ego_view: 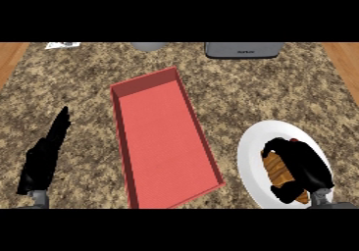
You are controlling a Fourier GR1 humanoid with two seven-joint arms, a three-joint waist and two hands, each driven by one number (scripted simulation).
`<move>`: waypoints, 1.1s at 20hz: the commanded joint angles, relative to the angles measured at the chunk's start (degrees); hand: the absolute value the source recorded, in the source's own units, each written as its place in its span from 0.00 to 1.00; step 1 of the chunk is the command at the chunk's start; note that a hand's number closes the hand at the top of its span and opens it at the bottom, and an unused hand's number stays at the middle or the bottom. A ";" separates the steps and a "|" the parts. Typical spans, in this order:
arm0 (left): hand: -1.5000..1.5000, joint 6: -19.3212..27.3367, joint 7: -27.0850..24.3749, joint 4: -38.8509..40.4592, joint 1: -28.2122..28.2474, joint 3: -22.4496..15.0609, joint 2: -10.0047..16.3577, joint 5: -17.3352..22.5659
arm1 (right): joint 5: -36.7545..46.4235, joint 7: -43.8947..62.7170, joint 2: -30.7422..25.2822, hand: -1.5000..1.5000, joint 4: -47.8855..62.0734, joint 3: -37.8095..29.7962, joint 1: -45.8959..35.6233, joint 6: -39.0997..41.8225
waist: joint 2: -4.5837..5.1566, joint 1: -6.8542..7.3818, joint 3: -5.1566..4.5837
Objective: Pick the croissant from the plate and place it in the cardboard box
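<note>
Right hand, head view, low at the right: my fingers curl round the croissant, grasping it over the white plate. Whether it touches the plate I cannot tell. Left hand lies at the left on the granite counter, fingers straight, released, holding nothing. Red box sits between both hands, open-topped, just beside the plate. Dark grey appliance at the far edge.

Even light brightens the counter (red box walls look darker).
</note>
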 commanded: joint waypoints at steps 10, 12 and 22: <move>0.50 -0.76 -0.88 -0.34 1.35 0.94 0.21 0.88 | 22.23 35.44 14.37 1.00 -36.52 12.91 24.44 -4.66 | -0.08 -0.55 -0.03; 0.50 -0.70 0.72 0.87 -1.87 1.94 0.97 0.92 | 22.63 35.27 15.62 1.00 -39.26 19.55 24.21 -6.20 | 0.07 -0.28 0.02; 0.50 0.45 -0.73 3.70 -3.57 0.49 -1.09 -0.80 | 18.71 42.29 15.79 1.00 -46.27 35.87 8.70 -9.20 | 0.39 0.83 0.02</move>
